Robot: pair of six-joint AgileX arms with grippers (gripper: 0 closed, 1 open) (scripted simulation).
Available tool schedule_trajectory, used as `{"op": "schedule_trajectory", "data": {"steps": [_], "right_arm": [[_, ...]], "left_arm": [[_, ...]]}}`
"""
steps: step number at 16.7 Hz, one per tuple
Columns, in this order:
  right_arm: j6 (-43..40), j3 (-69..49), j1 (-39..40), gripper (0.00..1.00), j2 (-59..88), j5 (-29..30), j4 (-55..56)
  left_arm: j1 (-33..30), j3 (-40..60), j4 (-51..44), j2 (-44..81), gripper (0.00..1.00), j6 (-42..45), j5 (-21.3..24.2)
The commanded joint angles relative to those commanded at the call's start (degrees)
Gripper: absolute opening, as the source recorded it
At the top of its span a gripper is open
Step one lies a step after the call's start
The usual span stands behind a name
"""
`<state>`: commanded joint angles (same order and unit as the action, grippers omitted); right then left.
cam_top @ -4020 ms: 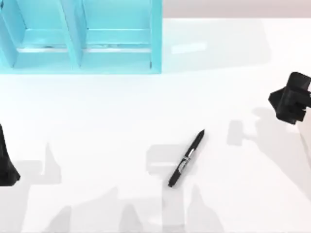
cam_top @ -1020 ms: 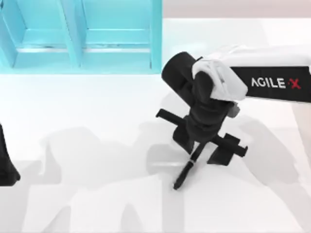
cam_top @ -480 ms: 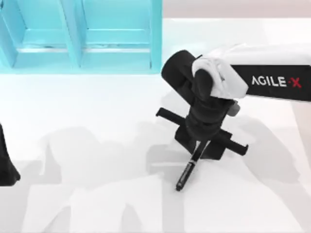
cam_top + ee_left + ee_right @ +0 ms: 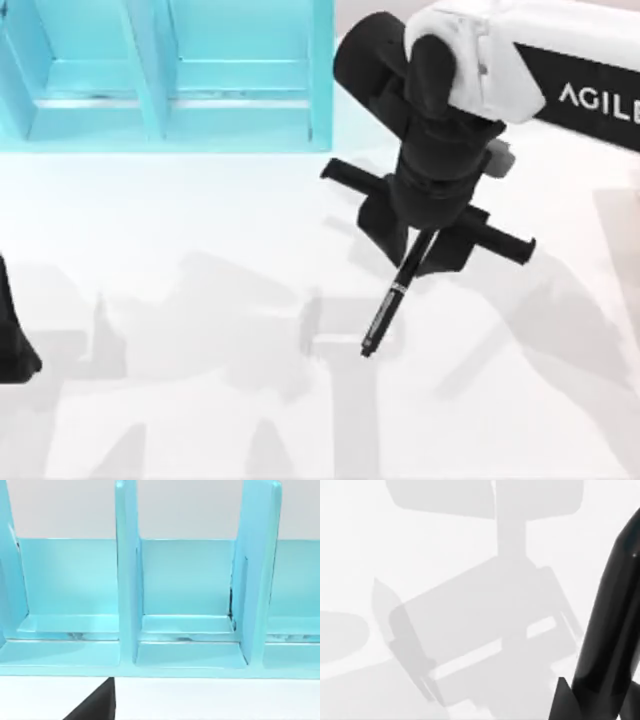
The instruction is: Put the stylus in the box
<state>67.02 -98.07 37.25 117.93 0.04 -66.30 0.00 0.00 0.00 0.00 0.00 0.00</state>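
You have the right gripper (image 4: 418,262) positioned over the middle of the worktop (image 4: 180,250), just off the box's right front corner, with its fingers pinching the upper end of the stylus (image 4: 388,304). The stylus hangs tilted from the fingers, its free end pointing down toward the front edge of the worktop; from the top view you cannot tell whether that end touches the surface. In the right wrist view the stylus (image 4: 612,630) appears as a dark slanted shaft above the white worktop, with shadows lying beneath it. The box (image 4: 322,70) sits at the far left corner of the worktop, open-topped, with dividers forming compartments; the stylus is outside it and apart from its wall. In the left wrist view you see the box (image 4: 127,580) and its dividers head-on. Your left arm (image 4: 14,330) sits parked at the left edge of the worktop; its finger state cannot be judged.
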Motion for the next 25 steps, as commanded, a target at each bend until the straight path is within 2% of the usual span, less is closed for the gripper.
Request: {"op": "schedule_trajectory", "data": {"steps": [7, 11, 15, 22, 25], "right_arm": [[-0.23, -1.05, -0.61, 0.00, -0.34, -0.24, -1.11], [-2.83, -1.63, -8.85, 0.00, -0.36, -2.64, -2.25], [-7.54, -1.87, -25.77, 0.00, -0.56, -6.68, -4.51], [-18.27, -0.98, -64.85, 0.00, -1.51, -14.51, -8.48], [-22.40, -0.30, -76.80, 0.00, -1.78, -17.50, -9.20]], "left_arm": [[0.00, 0.00, 0.00, 0.00, 1.00, 0.00, 0.00], [0.00, 0.00, 0.00, 0.00, 1.00, 0.00, 0.00], [0.00, 0.00, 0.00, 0.00, 1.00, 0.00, 0.00], [0.00, 0.00, 0.00, 0.00, 1.00, 0.00, 0.00], [0.00, 0.00, 0.00, 0.00, 1.00, 0.00, 0.00]]}}
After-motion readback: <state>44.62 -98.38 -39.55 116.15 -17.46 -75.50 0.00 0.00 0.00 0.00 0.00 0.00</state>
